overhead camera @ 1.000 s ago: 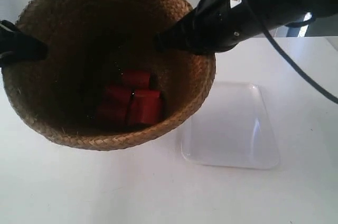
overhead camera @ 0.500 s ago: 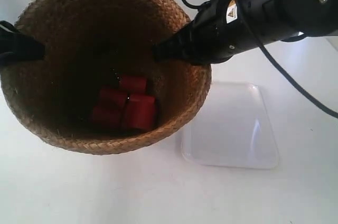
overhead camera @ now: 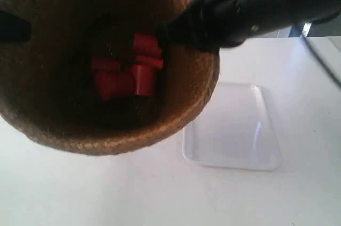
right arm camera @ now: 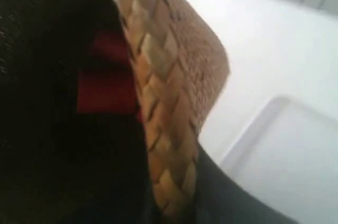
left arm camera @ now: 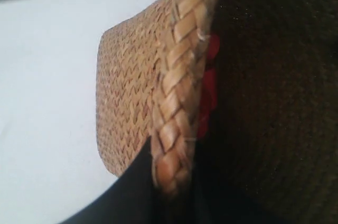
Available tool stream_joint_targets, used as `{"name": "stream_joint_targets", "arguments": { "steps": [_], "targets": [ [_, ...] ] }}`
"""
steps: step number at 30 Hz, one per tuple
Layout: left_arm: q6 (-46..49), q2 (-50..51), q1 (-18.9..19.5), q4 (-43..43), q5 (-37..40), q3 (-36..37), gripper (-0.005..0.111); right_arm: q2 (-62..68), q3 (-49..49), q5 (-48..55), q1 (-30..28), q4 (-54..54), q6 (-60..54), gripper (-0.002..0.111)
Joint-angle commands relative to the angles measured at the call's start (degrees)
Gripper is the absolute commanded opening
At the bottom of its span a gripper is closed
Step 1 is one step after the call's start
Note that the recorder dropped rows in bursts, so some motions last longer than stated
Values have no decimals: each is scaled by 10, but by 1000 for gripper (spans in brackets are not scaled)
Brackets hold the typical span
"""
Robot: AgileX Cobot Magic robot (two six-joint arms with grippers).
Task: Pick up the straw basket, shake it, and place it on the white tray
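Brown straw basket (overhead camera: 176, 98) is held over the white counter (overhead camera: 80, 199). The left tool (left arm camera: 171, 195) pinches its braided rim (left arm camera: 182, 65); red blocks (overhead camera: 133, 74) lie inside; the right tool (right arm camera: 169, 200) pinches the opposite rim. Rightward, the white tray (overhead camera: 240, 130) lies partly hidden behind the basket.

Support: white table (overhead camera: 106, 194), matte, plain; surface seen in exterior view from 3 through 6 to 8 o'clock. Directly on table: white tray (overhead camera: 234, 130), laid flat, placed at about 4 o'clock from view centre. Tray glossy, rectangular, rounded corners, low raised rim; light streak noted near its 3 o'clock side. Tray's 10 o'clock corner hidden. Tray also caught in right wrist view, flat on same white surface.
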Motion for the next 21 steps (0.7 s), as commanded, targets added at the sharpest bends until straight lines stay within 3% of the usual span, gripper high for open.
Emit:
{"name": "stream_joint_targets", "arguments": {
  "steps": [1, 21],
  "targets": [
    [-2, 6, -1, -2, -21, 4, 0, 15, 12, 16, -2, 10, -11, 0],
    [19, 49, -1, -12, -16, 6, 0, 28, 18, -24, -2, -6, -15, 0]
  ]
}}
